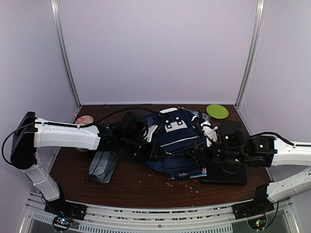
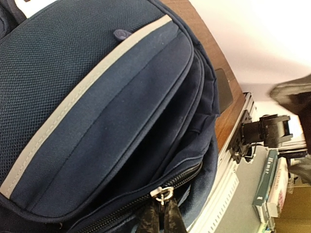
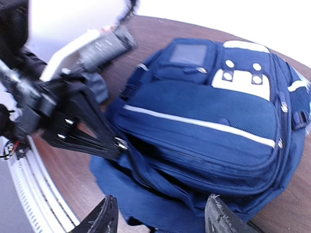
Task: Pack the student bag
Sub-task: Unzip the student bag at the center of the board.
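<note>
bag [image 1: 175, 141] lies in the middle of the table [image 1: 141, 187], left gripper [image 2: 163, 208] looks clamped on its zip pull [image 2: 164, 193], right gripper [image 3: 163, 216] hovers just beside the bag, fingers spread apart.

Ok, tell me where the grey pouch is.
In the top view, the grey pouch lies left of the student bag, just on the near side of the left arm.

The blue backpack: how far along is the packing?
Seems early. The student bag lies with its compartment still zipped. The left claw pinches the zip pull; the right claw hangs open near the bag. The grey pouch and black case lie outside, so packing remains.
</note>
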